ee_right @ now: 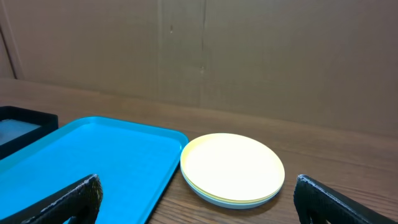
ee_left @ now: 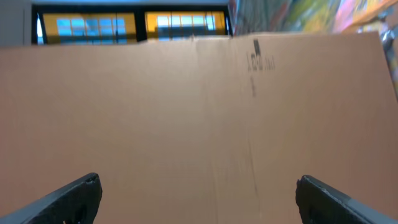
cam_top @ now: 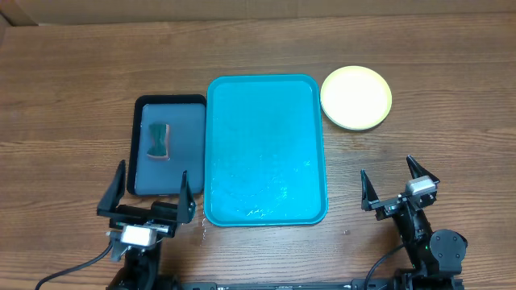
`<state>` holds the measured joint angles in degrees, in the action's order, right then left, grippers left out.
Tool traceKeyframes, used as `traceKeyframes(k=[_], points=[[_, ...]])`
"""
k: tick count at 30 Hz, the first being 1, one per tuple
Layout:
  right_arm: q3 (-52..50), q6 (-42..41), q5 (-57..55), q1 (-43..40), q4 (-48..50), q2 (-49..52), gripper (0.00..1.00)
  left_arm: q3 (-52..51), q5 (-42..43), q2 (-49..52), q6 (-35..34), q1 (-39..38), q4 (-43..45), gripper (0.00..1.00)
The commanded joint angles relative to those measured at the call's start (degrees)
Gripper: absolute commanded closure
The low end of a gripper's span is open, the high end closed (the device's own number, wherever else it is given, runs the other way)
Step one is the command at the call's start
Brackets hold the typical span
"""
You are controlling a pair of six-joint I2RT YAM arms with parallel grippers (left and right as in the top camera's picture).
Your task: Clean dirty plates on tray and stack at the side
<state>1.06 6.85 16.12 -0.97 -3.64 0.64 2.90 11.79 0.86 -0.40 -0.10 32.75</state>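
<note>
The teal tray (cam_top: 266, 153) lies in the middle of the table with no plate on it, only a wet sheen near its front. The plates (cam_top: 356, 97) sit stacked on the wood just right of the tray's far corner, a pale yellow one on top; the right wrist view shows the stack (ee_right: 232, 168) with a light blue rim underneath. My left gripper (cam_top: 152, 190) stands open at the table's front left, holding nothing. My right gripper (cam_top: 397, 182) stands open at the front right, well short of the stack. In the left wrist view the open left gripper (ee_left: 198, 198) faces only a cardboard wall.
A dark navy tray (cam_top: 168, 145) lies against the teal tray's left side with a green sponge (cam_top: 159, 140) in it. A cardboard wall (ee_right: 261, 56) runs along the table's far edge.
</note>
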Motion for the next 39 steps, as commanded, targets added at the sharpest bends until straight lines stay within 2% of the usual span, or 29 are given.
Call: traceKeyframes(k=[1, 9, 14, 22, 39], points=[[-0.6, 0.3, 0.1, 0.3, 0.3, -0.5, 0.00, -1.8, -0.6, -0.7, 1.4, 0.5, 0.2, 0.00], [-0.6, 0.3, 0.1, 0.3, 0.3, -0.5, 0.00, -2.6, -0.9, -0.7, 1.7, 0.5, -8.3, 0.00], [-0.6, 0.3, 0.1, 0.3, 0.3, -0.5, 0.00, -2.6, -5.9, -0.7, 1.4, 0.5, -17.4, 0.00], [-0.6, 0.2, 0.1, 0.3, 0.3, -0.5, 0.00, -2.6, -20.0, -0.7, -9.0, 0.5, -36.9, 0.00], [-0.6, 0.3, 0.1, 0.3, 0.3, -0.5, 0.00, -2.6, -22.3, -0.7, -7.8, 0.5, -36.1, 0.00]])
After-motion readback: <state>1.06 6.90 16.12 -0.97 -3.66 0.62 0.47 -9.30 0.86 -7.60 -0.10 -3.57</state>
